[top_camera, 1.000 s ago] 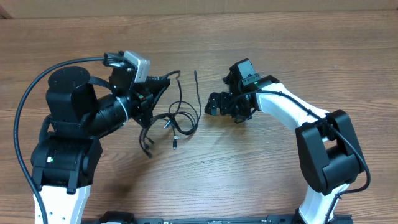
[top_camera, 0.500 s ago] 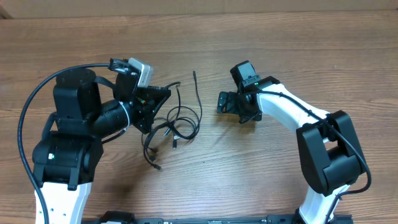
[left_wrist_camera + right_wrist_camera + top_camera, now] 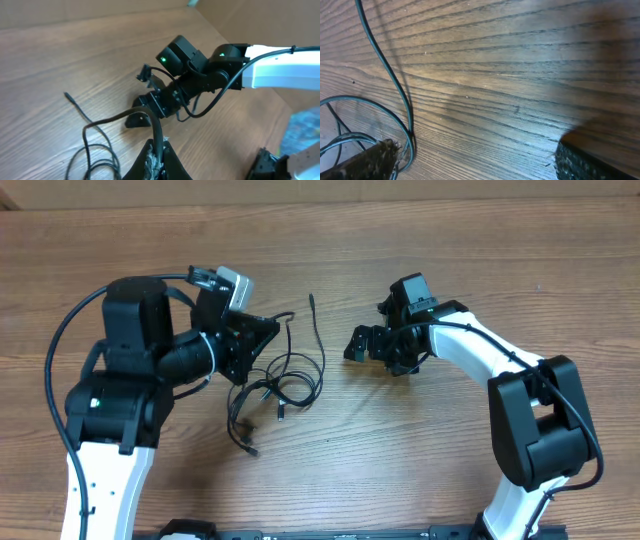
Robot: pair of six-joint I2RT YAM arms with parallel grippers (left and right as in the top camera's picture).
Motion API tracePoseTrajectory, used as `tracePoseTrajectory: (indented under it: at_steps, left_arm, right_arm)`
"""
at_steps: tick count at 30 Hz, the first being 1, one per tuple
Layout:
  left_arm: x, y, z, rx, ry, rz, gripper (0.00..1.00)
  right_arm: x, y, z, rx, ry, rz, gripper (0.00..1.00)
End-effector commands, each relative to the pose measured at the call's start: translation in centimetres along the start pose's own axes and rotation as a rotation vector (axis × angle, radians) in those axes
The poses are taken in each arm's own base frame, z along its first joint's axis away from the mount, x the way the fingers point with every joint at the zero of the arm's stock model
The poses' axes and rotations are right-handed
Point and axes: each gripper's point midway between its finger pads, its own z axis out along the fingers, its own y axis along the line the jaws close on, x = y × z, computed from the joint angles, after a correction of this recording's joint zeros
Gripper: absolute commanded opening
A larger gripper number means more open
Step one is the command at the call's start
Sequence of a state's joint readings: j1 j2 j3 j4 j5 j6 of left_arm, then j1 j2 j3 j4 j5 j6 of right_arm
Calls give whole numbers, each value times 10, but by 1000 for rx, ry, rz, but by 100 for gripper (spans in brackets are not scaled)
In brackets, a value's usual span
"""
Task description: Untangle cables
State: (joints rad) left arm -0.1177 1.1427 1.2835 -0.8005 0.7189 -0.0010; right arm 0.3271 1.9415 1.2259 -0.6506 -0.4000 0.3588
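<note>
I'm looking down on a wood-grain table (image 3: 480, 240) with both arms reaching in toward the middle. My left arm (image 3: 130, 370) has its left gripper (image 3: 157, 155) clenched on one strand of the cables (image 3: 285, 380), the cord pinched between its fingertips. The bundle lies in loose loops between the arms, just right of that claw. One strand runs to the far side and ends in a small plug (image 3: 313, 298). My right gripper (image 3: 362, 345) is spread wide over the table, just right of the loops, holding nothing. A green light (image 3: 162, 59) glows on its wrist
</note>
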Motion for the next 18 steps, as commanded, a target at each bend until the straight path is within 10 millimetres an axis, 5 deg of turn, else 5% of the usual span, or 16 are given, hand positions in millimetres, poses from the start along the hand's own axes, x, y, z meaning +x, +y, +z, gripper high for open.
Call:
tracePoseTrajectory:
  at_steps: [1, 7, 16, 18]
  left_arm:
    - [-2, -8, 3, 64, 4, 2, 4]
    - [2, 2, 10, 43, 28, 29, 4]
    - [44, 65, 26, -218, 218, -90, 4]
    - [56, 79, 29, -272, 270, -123, 25]
  right_arm:
    - [7, -18, 3, 74, -7, 0, 100]
    - [4, -28, 3, 125, -31, 78, 100]
    - [3, -36, 2, 165, -47, 126, 100]
    - [3, -36, 2, 165, -48, 126, 100]
